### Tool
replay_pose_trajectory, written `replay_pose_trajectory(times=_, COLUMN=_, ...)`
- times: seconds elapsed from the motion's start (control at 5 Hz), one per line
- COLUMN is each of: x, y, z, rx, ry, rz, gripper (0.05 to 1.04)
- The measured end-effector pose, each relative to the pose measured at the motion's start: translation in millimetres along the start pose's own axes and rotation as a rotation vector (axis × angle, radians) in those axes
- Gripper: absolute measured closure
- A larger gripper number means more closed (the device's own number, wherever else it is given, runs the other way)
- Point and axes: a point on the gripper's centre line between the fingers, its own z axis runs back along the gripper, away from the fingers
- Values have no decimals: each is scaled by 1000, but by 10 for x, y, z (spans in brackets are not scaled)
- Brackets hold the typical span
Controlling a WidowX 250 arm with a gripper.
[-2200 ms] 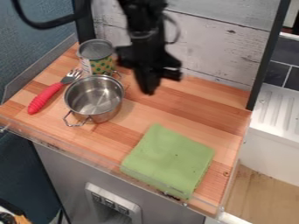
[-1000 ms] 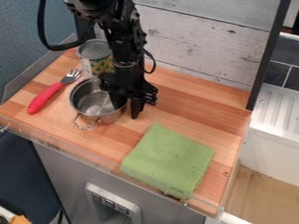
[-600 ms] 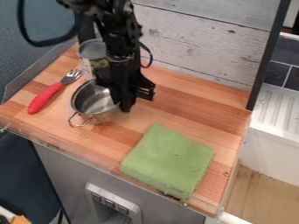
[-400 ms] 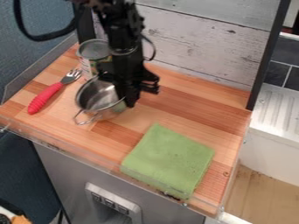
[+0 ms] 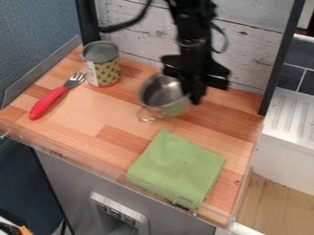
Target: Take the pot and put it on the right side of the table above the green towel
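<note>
Camera view: the gripper (image 5: 195,94) has its fingers closed on the right-hand rim of the metal pot (image 5: 163,95), one of them outside the wall. The pot hangs slightly tilted, seemingly just off the desk (image 5: 80,131), right of the middle and behind the green towel (image 5: 178,167); the height of its base cannot be told. Its wire loop handle (image 5: 145,115) points toward the front left.

Behind the gripper, near it, stands the wall of whitewashed planks (image 5: 257,48), and a dark upright post (image 5: 284,64) marks the desk's right rear corner. Wood boards stretch between the pot and that right edge, and between the pot and the can (image 5: 101,66) at the rear left. A low transparent guard (image 5: 73,153) follows the front edge.

The pot is round, thin-walled and shiny. The towel lies folded into a soft, matte square near the front right. The cylindrical can, upright, wears a patterned label; beside it rests a fork (image 5: 49,101) with a ridged red handle and metal tines.
</note>
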Motion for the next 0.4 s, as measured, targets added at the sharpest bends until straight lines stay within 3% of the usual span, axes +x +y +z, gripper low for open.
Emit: replay_pose_trajectory(times=0.4, x=112, y=-225, z=-249, rx=-18, ry=34, rz=-40, gripper=1007)
